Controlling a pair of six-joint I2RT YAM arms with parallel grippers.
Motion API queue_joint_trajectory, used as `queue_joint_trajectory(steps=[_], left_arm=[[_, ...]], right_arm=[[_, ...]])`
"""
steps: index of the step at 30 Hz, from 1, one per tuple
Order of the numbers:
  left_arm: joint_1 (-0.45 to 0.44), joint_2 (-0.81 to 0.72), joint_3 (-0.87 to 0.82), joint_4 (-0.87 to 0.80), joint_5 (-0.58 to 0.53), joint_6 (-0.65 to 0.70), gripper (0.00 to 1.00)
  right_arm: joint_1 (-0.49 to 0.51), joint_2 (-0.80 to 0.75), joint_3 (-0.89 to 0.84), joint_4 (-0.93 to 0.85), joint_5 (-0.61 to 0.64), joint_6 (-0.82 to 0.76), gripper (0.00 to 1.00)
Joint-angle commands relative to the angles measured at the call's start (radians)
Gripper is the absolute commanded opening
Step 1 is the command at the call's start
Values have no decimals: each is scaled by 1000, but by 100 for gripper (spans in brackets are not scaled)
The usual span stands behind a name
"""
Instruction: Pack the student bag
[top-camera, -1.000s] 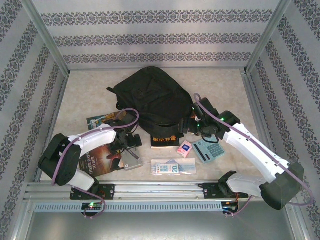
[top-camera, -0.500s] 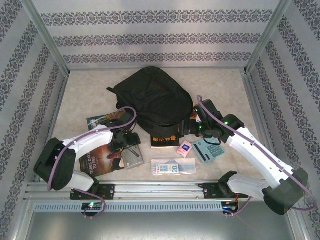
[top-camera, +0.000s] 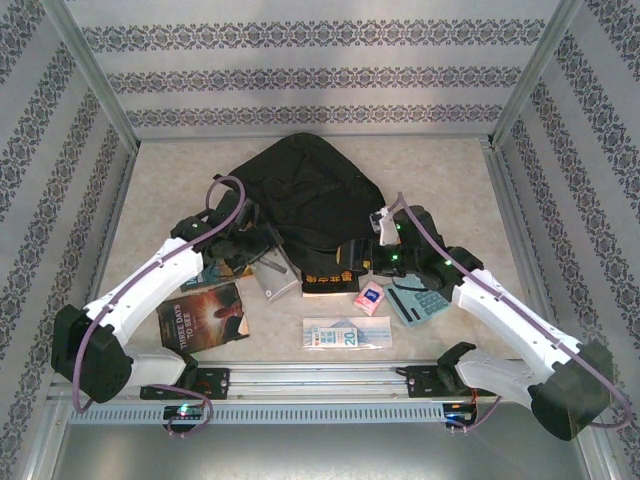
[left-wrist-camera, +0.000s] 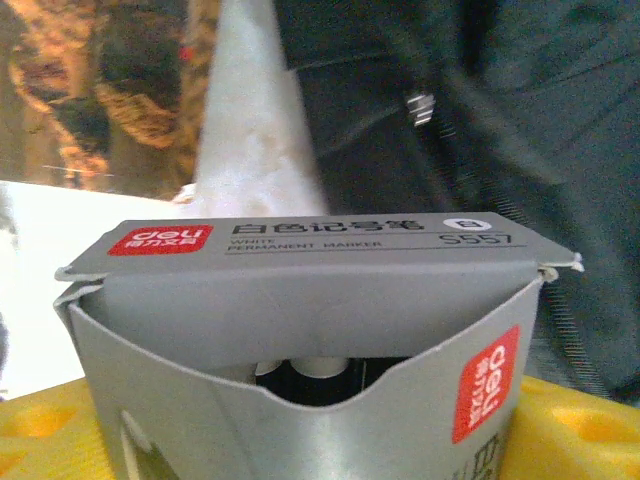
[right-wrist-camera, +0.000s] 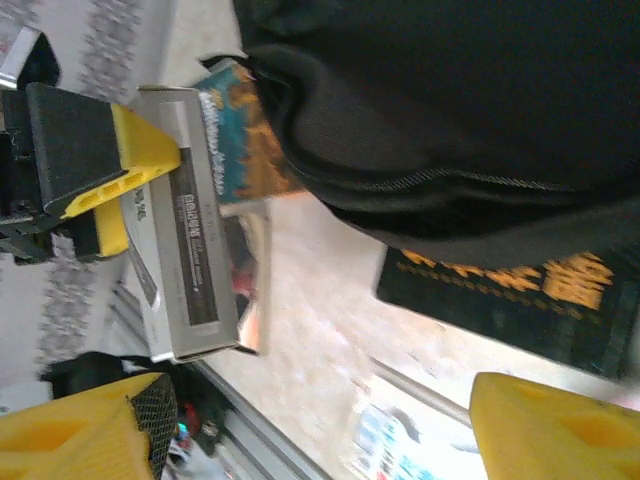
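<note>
Patterned walls ring the pale counter (top-camera: 170, 170), where the student bag (top-camera: 310, 195) lies mid-counter, just right of and beyond the left claw (top-camera: 258, 262) clamped on a grey marker box (left-wrist-camera: 320, 330), while the right claw (top-camera: 372, 252) hovers, jaws apart, at its near right edge

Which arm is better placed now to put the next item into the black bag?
Left: the left gripper holds the marker box beside the student bag; the right gripper is open, empty.
</note>
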Motion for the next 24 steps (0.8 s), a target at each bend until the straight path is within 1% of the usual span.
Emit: queue_joint_trajectory(steps=[1,5,8,11,15,24], left_arm=[[12,-16,71,-15,23,-131,78],[15,-6,122,23,30,-213,77],[16,0,146,57,29,-261,76],[17,16,179,69,21,-282,76],[22,36,213,87,17,-296,76],[29,72,259,124,13,-317,76]], right_arm=[[22,-8,-64,349,-57,68,79],[48,-30,-152,599,65,110,86],[63,0,-157,696,99,140,89],[90,44,-153,789,133,181,92],[130,112,-131,881,159,206,94],[185,235,-57,952,142,225,93]])
